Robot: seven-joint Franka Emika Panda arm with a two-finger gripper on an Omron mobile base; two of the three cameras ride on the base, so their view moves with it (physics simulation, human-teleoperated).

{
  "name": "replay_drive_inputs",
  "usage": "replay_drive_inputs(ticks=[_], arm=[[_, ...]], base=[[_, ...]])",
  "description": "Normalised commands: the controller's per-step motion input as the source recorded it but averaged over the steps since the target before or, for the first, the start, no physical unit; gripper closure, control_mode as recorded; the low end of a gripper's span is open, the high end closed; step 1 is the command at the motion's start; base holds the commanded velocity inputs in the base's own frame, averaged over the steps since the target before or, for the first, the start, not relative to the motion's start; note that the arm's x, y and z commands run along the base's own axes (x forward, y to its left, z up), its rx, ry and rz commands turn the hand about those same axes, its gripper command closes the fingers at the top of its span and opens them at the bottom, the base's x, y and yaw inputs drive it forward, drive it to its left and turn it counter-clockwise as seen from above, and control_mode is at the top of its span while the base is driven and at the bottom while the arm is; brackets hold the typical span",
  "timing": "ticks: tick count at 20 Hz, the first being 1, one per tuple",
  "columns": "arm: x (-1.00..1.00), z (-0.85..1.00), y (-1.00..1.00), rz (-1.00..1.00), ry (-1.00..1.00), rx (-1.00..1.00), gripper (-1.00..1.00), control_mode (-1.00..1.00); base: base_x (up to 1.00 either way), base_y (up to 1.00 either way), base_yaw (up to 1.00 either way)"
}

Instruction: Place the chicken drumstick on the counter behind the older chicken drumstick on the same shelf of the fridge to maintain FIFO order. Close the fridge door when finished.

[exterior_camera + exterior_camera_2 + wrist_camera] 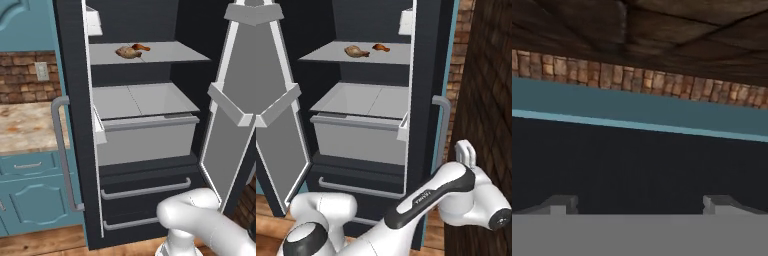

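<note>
item, nearest: gripper (640, 205), finger tips standing wide apart with nothing between them, facing a dark fridge side panel with a teal strip and brick beyond it

item, to one side: fridge door (227, 107) hanging open, white bins on its inner face

item, middle: fridge (426, 100), pale drawer shut

item, farther in: shelf (170, 52) carrying both pieces, the older chicken drumstick (127, 52) toward the front and the chicken drumstick (140, 47) sitting just behind it

item, off to the side: counter (27, 125)

step judged: placing appears done; closing is pending. next move is calling for the arm swinging round behind the open door panel and pushing it shut
</note>
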Motion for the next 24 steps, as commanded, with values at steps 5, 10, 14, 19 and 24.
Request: replay_drive_inputs(ticks=[5,10,14,19,24], arm=[[0.64,-0.14,-0.05,0.0,0.13,0.12,-1.0,-1.0],[0.44,-0.09,0.04,0.04,0.11,0.09,-1.0,-1.0],[0.02,0.0,0.72,0.15,0.07,0.01,-1.0,-1.0],[0.0,0.0,1.0,0.2,0.07,0.0,-1.0,-1.0],[0.0,0.0,1.0,0.1,0.01,0.0,-1.0,-1.0]], base=[[0.0,0.0,0.0],[0.0,0.0,0.0],[0.0,0.0,0.0],[0.0,0.0,0.0],[0.0,0.0,0.0]])
